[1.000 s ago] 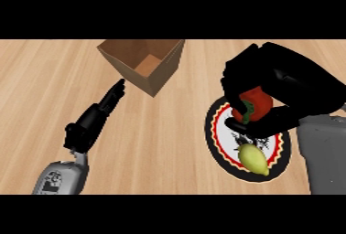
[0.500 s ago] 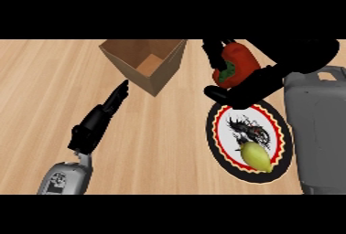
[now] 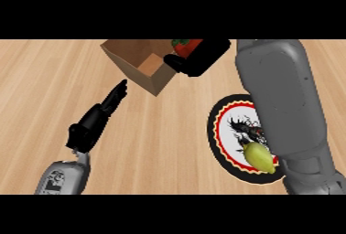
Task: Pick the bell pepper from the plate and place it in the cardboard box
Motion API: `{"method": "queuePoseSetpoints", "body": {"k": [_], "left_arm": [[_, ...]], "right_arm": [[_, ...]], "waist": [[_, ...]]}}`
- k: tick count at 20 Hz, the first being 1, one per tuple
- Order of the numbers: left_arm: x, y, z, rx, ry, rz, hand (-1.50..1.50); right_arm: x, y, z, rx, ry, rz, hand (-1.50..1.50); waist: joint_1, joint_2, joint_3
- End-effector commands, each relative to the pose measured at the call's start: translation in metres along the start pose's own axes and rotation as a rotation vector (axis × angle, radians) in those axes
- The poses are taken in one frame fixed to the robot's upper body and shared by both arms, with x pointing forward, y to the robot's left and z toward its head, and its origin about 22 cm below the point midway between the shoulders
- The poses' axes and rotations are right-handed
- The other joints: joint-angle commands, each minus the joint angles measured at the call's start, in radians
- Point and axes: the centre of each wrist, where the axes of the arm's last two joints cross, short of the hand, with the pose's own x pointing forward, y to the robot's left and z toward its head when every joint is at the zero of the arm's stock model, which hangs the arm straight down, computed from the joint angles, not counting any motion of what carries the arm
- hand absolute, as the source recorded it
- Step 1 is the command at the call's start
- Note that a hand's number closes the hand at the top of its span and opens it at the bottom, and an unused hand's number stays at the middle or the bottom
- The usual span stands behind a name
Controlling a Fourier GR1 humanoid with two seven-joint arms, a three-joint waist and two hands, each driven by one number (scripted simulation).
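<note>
Right robot hand (image 3: 201,57) curled round bell pepper (image 3: 184,45), above cardboard box (image 3: 145,64), at its right rim. Left robot hand (image 3: 101,116) flat, fingers straight, beside box. Plate (image 3: 226,137) nearby, emptied of pepper. Risk: release off-centre, pepper clipping rim, rolling onto bench (image 3: 47,82).

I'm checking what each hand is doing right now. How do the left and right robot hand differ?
The right robot hand is curled round the red bell pepper above the cardboard box; the left robot hand holds nothing. The left's fingers are straight, pointing toward the box; the right's are bent. Both are black on grey forearms.
</note>
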Motion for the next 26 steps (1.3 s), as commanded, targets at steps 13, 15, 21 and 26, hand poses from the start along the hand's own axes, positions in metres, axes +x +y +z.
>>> {"method": "queuePoseSetpoints", "body": {"k": [13,15,21,26], "left_arm": [[0.009,-0.014,-0.011,-0.01,-0.026,0.0,0.0],[0.009,-0.017,-0.011,-0.023,-0.026,-0.004,0.0],[0.016,-0.017,-0.013,-0.071,-0.05,-0.018,0.0],[0.021,-0.015,-0.021,-0.06,-0.056,-0.012,0.0]], "right_arm": [[-0.029,0.078,-0.064,0.019,0.082,0.19,1.5],[-0.046,0.088,-0.058,0.049,0.097,0.166,1.5],[-0.076,0.113,-0.041,0.115,0.313,-0.008,-1.5],[-0.083,0.117,-0.039,0.145,0.274,-0.074,-1.5]], "waist": [[0.027,0.008,0.0],[0.029,0.01,0.0],[0.071,0.016,-0.001],[0.065,0.019,0.0]]}}
